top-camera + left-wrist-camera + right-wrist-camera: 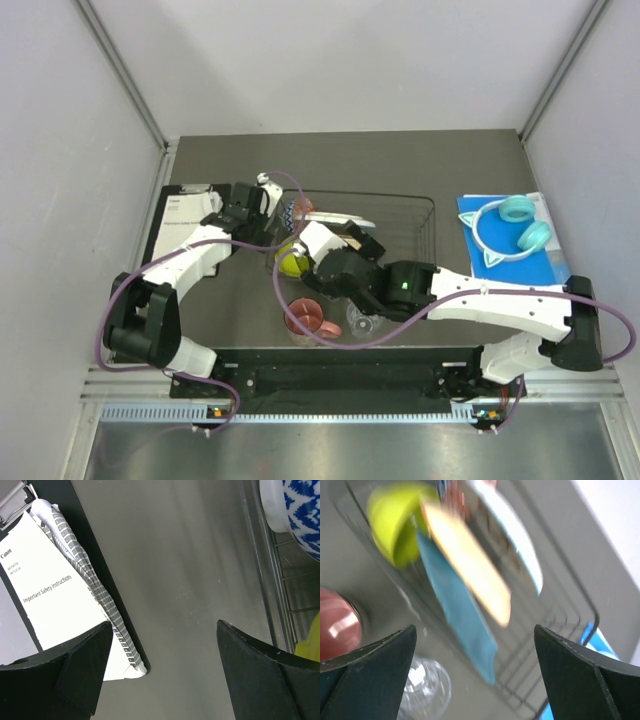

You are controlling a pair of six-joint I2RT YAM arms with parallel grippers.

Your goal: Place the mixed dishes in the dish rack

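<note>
Three plates, the teal plate (pixel 456 605), peach plate (pixel 470 565) and white plate (pixel 517 547), lean on edge inside the thin dark-wire dish rack (pixel 405 230) beside the lime-green bowl (pixel 395 522), while the left gripper (pixel 162 626) and right gripper (pixel 475 628) both gape empty.
</note>
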